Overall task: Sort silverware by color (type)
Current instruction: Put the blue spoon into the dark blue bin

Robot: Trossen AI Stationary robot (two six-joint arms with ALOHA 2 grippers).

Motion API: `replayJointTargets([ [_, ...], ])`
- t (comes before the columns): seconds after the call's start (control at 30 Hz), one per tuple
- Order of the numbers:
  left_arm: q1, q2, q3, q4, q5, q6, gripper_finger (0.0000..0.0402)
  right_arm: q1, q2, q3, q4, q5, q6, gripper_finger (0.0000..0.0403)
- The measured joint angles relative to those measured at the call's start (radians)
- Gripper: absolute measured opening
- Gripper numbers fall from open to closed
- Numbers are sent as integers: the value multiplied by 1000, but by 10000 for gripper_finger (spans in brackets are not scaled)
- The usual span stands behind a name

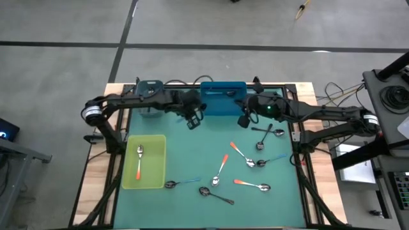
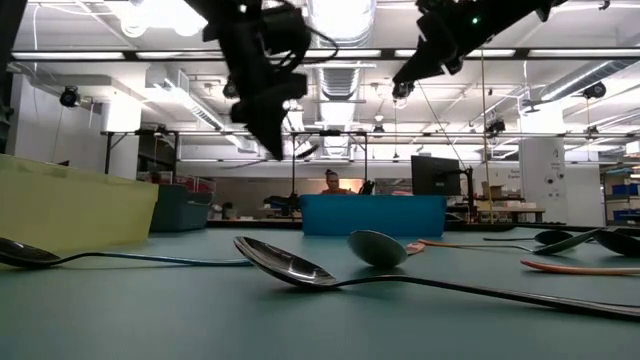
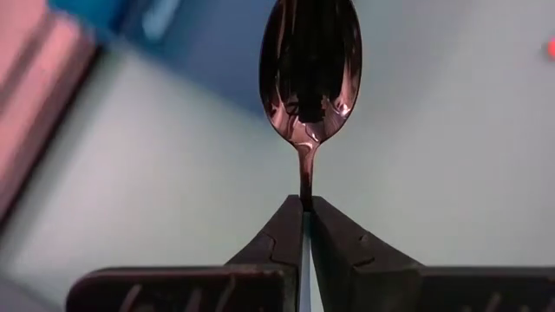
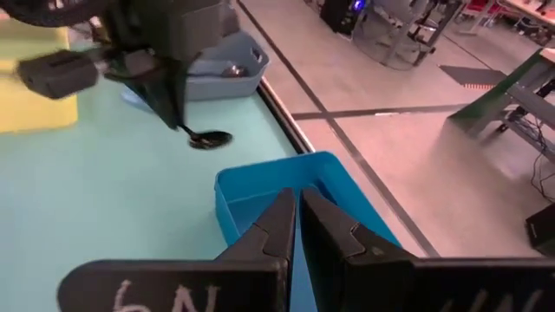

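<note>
Beyond my teal tabletop (image 1: 192, 204) the floor (image 1: 57, 70) is grey concrete crossed by dark lines. Past the table I see an open workshop: white ceiling ducts (image 2: 340, 25), long strip lights (image 2: 80, 55), a dark monitor (image 2: 437, 178) on a far bench, and a person (image 2: 331, 182) seated there. A black stand (image 1: 390, 96) sits off my right side.

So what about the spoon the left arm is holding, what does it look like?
The dark spoon is shiny dark metal, with a blue handle. Its oval bowl mirrors the left tool, whose two black fingers are shut on its thin handle. It hangs in the air above the green mat, touching nothing else, near the back of the table between the grey bin and the blue bin.
</note>
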Motion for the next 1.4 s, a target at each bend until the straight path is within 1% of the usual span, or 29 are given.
replayJointTargets([
  [0.17,27,56,131,0,0,108,0,0,-56,-33,-3,-38,-3,13],
  [0.27,45,111,214,1,0,178,0,0,-87,-44,0,-52,-4,13],
  [0.6,103,368,530,-72,1,383,0,0,-143,-83,7,-54,-23,13],
  [0.87,135,555,801,-183,2,461,0,0,-154,-95,6,-54,-40,13],
  [1.0,146,624,909,-218,2,483,0,-1,-154,-96,7,-54,-47,13],
  [1.17,152,686,1000,-239,4,497,0,-1,-154,-97,-1,-54,-47,13],
  [1.4,158,698,995,-191,40,507,0,-1,-153,-97,-1,-54,-51,13],
])
